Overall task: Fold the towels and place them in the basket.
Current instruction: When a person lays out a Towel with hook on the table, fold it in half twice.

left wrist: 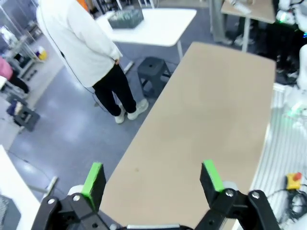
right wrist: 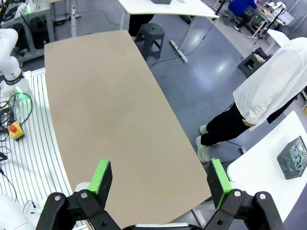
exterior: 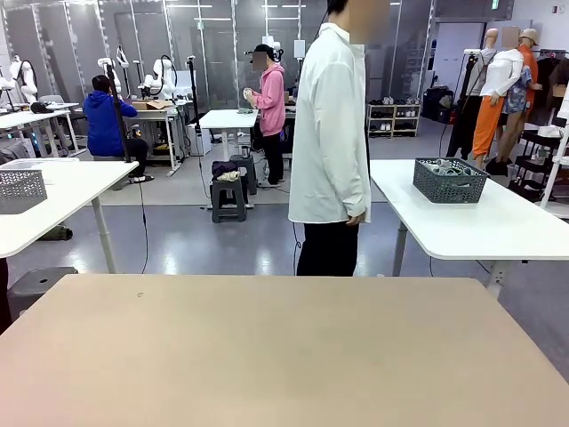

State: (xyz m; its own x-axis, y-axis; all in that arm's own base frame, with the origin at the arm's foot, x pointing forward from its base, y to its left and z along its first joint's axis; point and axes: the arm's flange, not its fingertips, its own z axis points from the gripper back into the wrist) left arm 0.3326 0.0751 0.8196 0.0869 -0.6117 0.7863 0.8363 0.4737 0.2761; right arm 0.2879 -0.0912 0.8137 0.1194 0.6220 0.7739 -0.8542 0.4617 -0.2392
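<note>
My left gripper [left wrist: 151, 175] hangs open high above the bare beige table [left wrist: 216, 96], nothing between its green pads. My right gripper [right wrist: 159, 172] is open too, above the same table [right wrist: 105, 96] near its edge. A dark grey lattice basket [exterior: 450, 181] stands on a neighbouring white table at the right, beyond the beige table [exterior: 267, 356]; pale things lie in it, too small to tell. The basket [left wrist: 125, 19] also appears far off in the left wrist view, and the basket [right wrist: 293, 158] in the right wrist view. The towels are out of view.
A person [exterior: 331, 133] in a white shirt and black trousers stands at the far edge of the table. A second grey basket [exterior: 20, 189] sits on a white table at the left. A grey stool [left wrist: 152, 67] stands by the table's end. Red stop buttons [left wrist: 293, 179] [right wrist: 14, 128] lie beside the beige table.
</note>
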